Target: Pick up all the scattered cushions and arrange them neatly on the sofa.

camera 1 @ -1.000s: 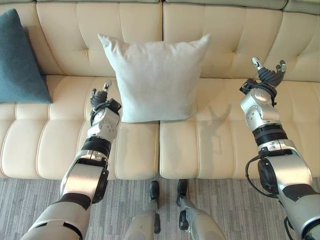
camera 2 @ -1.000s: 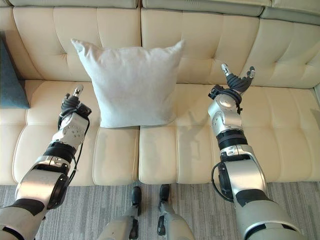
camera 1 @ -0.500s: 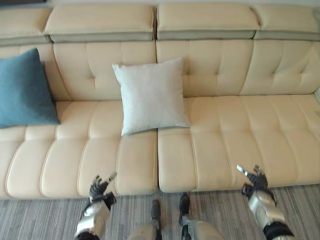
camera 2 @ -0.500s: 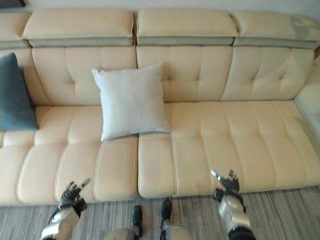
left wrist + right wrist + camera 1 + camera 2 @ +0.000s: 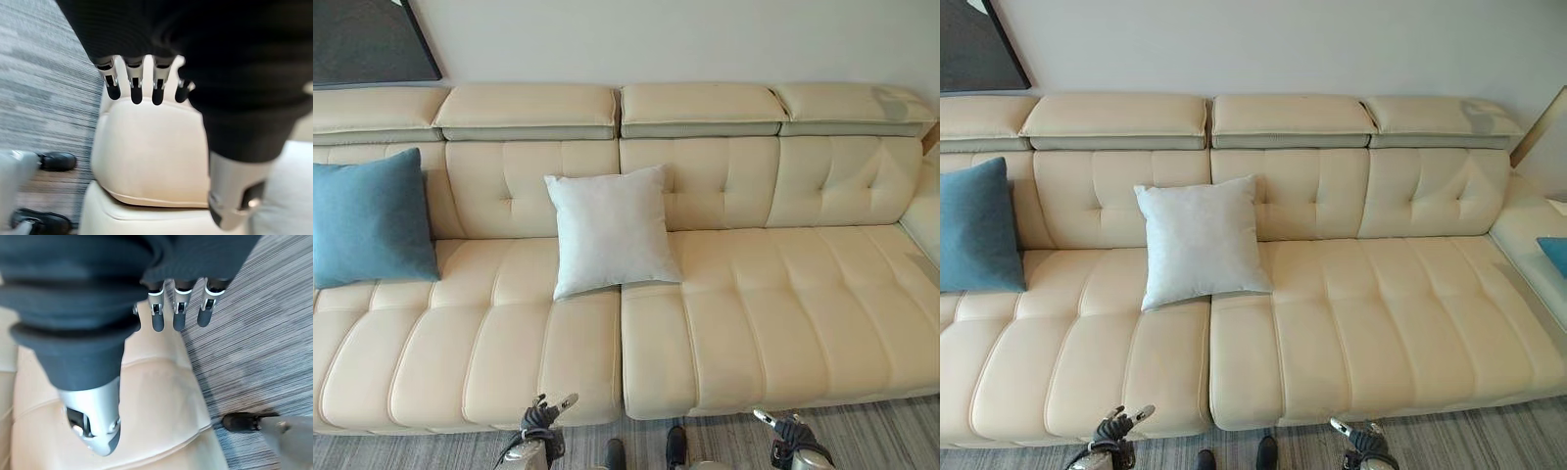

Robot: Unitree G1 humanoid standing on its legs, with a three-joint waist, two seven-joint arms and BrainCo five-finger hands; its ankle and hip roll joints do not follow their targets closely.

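On the sofa (image 5: 754, 294), white cushion (image 5: 612, 230) leans upright against the backrest, blue cushion (image 5: 367, 220) far left. Left hand (image 5: 540, 421) and right hand (image 5: 787, 431) hover low at the front edge, fingers relaxed, empty, well apart from both cushions.

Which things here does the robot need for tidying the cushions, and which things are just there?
For the job:
white cushion, leaning on the sofa back
blue cushion, at the sofa's left end
another blue cushion, on the sofa's right corner part
cream sofa
left hand and right hand, both empty

Just there:
dark picture frame on the wall
grey striped carpet
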